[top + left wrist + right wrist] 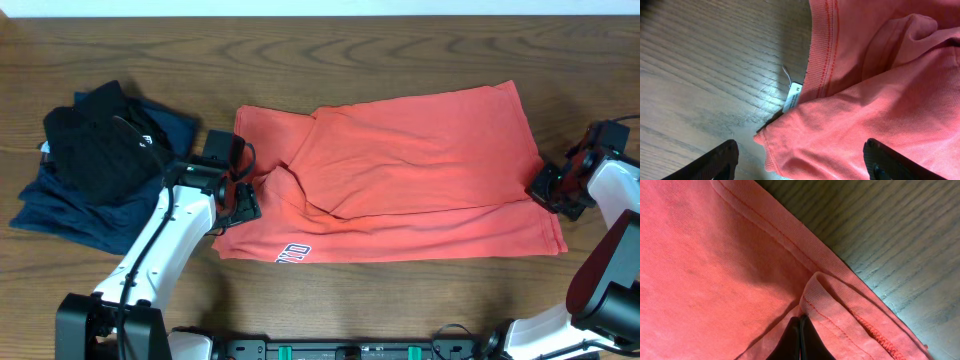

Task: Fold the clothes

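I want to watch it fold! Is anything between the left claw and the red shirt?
No, nothing visible. The left claw hangs open right over the red shirt, near its white tag. The dark clothes pile lies off to the side.

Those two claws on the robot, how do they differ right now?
The left gripper is open wide; the right gripper is shut. The left is at the collar of the T-shirt, near the neck tag; the right is at its hem. Both sit at the same coral garment.
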`<state>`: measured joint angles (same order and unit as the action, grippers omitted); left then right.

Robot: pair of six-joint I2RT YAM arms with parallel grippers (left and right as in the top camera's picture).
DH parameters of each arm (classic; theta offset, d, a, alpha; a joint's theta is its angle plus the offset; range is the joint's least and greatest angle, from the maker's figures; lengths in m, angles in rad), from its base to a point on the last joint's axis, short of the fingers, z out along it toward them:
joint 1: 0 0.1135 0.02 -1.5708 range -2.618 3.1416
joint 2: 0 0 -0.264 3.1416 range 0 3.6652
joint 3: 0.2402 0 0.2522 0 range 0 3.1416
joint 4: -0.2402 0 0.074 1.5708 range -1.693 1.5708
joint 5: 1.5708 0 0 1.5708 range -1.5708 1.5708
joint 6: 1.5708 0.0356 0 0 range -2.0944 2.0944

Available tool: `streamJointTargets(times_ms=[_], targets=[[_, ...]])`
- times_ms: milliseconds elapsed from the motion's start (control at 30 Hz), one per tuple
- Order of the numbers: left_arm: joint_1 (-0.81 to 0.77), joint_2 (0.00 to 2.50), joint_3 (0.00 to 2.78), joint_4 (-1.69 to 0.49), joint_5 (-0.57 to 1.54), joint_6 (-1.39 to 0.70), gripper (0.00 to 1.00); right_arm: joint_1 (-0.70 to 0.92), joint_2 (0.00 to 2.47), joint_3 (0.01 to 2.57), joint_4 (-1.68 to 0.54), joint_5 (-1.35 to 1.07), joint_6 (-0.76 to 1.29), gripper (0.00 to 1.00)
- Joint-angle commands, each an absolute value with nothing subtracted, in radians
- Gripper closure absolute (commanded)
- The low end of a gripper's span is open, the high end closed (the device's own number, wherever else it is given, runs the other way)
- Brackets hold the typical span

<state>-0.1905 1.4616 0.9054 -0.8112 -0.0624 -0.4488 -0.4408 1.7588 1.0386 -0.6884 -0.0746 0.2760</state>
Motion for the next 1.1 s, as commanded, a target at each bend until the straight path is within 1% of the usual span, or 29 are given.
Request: streamJointTargets(times_ms=[0, 367, 633, 733, 800, 867, 900, 967, 1067], targets=[[-0.184, 1.457, 0.916, -0.818, -0.063, -0.45, 0.19, -0.439, 1.754, 1.049, -0.691, -0.064, 0.287, 0.99], [-0.184, 1.457, 0.916, -0.817, -0.064, -0.45, 0.19, -0.438, 1.754, 1.218, -0.71, -0.064, 0.314, 0.99], [-0.184, 1.457, 0.916, -0.816, -0.064, -0.45, 0.19, -0.431, 1.754, 1.195, -0.707, -0.038, 0.313, 0.99], [-0.184, 1.457, 0.916, -0.817, -0.064, -0.45, 0.19, -0.43, 1.754, 1.187, -0.699, -0.026, 0.313, 0.97], [-0.184, 1.457, 0.916, -0.817, -0.064, -0.45, 0.19, -0.431, 1.754, 1.187, -0.699, -0.026, 0.313, 0.91], [-0.184, 1.457, 0.916, -0.817, -0.064, -0.45, 0.19, -0.431, 1.754, 1.187, -0.699, -0.026, 0.313, 0.8], [-0.184, 1.457, 0.917, -0.813, -0.064, -0.449, 0.19, -0.431, 1.755, 1.187, -0.7, -0.026, 0.312, 0.79], [-0.184, 1.455, 0.917, -0.795, -0.063, -0.438, 0.19, -0.431, 1.754, 1.187, -0.701, -0.027, 0.309, 0.79], [-0.184, 1.443, 0.938, -0.759, -0.063, -0.377, 0.19, -0.429, 1.754, 1.189, -0.683, -0.099, 0.261, 0.88]])
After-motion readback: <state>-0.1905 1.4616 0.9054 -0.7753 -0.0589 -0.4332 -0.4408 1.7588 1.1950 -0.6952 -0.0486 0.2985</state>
